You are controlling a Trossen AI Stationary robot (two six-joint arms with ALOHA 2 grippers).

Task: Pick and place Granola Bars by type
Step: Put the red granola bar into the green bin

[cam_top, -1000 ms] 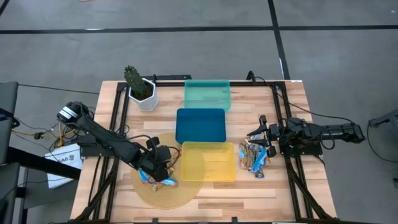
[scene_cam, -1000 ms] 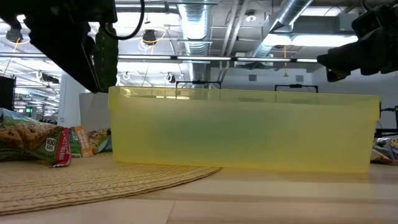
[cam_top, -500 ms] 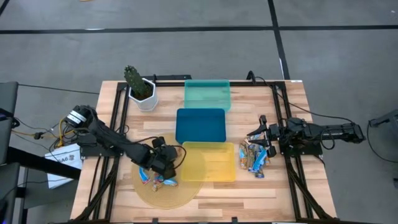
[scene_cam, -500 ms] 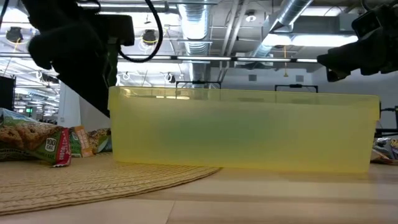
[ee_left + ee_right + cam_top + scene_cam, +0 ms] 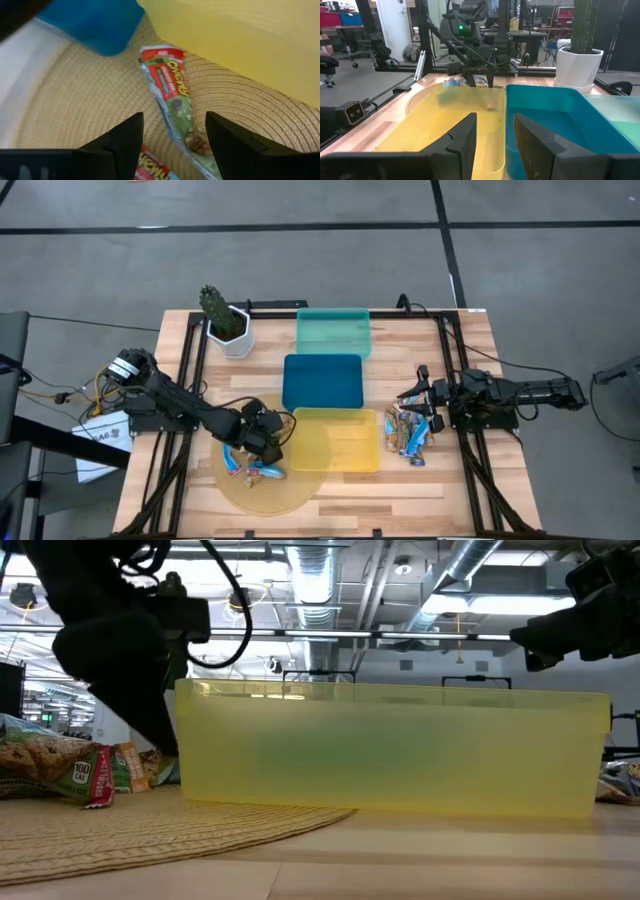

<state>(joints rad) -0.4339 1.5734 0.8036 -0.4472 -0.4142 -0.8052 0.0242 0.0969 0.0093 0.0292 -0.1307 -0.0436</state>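
Several granola bars lie on a round woven mat (image 5: 262, 485) at the near left. One bar with a red and green wrapper (image 5: 172, 102) lies flat on the mat beside the yellow tray (image 5: 335, 438). My left gripper (image 5: 175, 142) hovers low over this bar, slanting down and open, with one finger on each side of it. I see no touch. More bars (image 5: 60, 765) rest on the mat nearby. Another heap of bars (image 5: 410, 430) lies to the right of the yellow tray. My right gripper (image 5: 425, 395) waits level and open at the right, beside that heap.
A blue tray (image 5: 322, 380) and a teal tray (image 5: 333, 332) stand in a row behind the yellow one. A potted cactus (image 5: 225, 325) stands at the far left. Black frame rails (image 5: 190, 370) run along both sides of the table.
My left gripper has come down toward the mat and the bars on it, shifting a little toward the yellow tray. The bars have stayed where they were.
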